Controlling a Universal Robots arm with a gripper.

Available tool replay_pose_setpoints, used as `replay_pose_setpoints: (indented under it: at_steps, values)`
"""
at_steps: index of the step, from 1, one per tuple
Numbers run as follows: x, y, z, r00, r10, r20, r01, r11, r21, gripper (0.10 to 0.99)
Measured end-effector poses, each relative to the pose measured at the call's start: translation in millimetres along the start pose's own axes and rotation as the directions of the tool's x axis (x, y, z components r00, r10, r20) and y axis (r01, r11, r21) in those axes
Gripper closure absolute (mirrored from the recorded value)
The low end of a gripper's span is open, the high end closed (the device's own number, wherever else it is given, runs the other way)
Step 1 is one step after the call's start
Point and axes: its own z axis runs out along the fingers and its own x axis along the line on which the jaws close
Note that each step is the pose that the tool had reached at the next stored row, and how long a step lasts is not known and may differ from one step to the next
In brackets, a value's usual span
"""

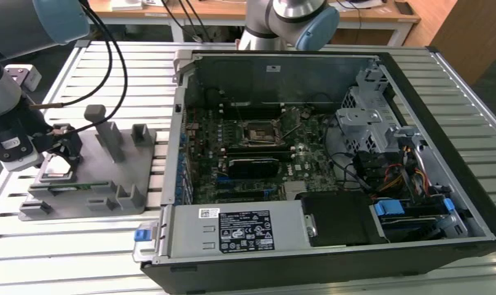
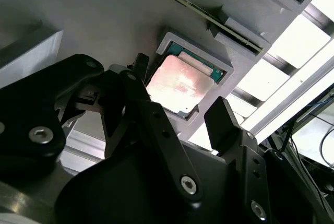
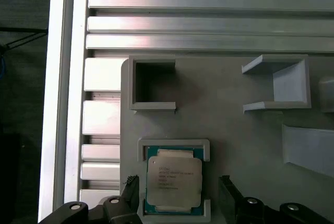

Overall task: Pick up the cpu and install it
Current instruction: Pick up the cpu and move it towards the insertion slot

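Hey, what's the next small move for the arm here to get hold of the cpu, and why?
Probably ease the end effector straight down. Its fingers are open and sit on either side of the cpu, which lies flat and ungrasped in its pocket in the grey fixture. The fingers look centred on it, so no sideways correction seems needed.

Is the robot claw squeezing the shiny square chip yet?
No, the cpu lies in the grey fixture's pocket, with the gripper open on either side of it.
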Motion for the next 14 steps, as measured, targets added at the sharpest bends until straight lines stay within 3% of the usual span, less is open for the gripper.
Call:
replay_pose_setpoints:
  at_steps: [13, 14]
  values:
    - [2.2, 0.7, 8.2, 0.9999, 0.014, 0.0013, -0.014, 0.9999, 0.000, 0.396]
    - [2.7, 0.8, 8.4, 0.9999, 0.015, 0.0014, -0.015, 0.9999, 0.000, 0.467]
